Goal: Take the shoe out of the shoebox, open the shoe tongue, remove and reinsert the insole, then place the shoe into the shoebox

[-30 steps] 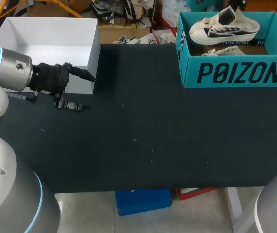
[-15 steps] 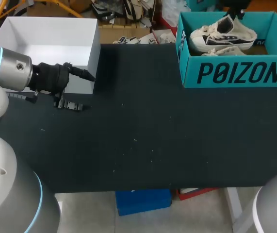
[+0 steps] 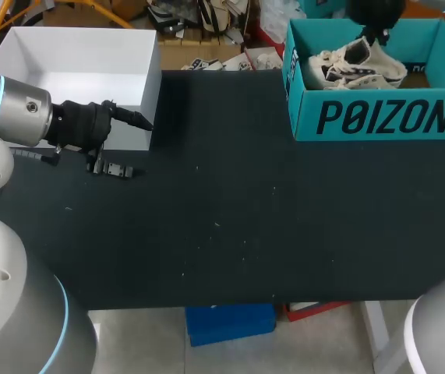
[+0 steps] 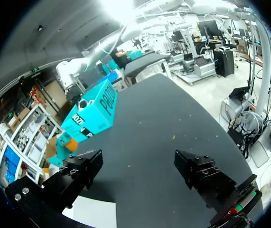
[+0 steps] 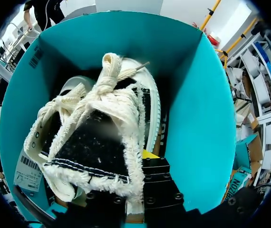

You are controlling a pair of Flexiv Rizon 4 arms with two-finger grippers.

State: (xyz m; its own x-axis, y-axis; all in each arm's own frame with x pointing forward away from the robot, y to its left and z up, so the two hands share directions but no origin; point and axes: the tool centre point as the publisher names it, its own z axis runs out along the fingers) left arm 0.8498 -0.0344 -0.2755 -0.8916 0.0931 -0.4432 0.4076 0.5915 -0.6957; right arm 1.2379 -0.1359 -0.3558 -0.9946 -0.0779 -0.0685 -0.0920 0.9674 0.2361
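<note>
**Shoe: gripped inside shoebox, being lowered**

Shoe (image 5: 97,137): cream and black canvas, frayed edges, laces bunched at the top. Location: inside the teal shoebox (image 3: 378,117), at the far right of the table (image 3: 245,218).

Right gripper (image 5: 135,180): has come down into the shoebox within the last second. It is clamped on the shoe's frayed collar, one finger against the outside, the other under the fabric.

Change: a second ago the shoe was held higher with the sole towards the front wall. It now sits tilted and lower in the box. Judgement: the grasp has taken, and return to the box is the step in hand. Tongue and insole work is already over.

Left gripper (image 4: 137,161): unmoved beside the white box (image 3: 150,101), fingers apart, nothing between them.

Not determinable:
- The inner finger's contact is hidden by the collar.
- The insole is out of sight.
- A second shoe lower in the box is mostly covered.
- The front wall hides the box floor in the head view.
</note>
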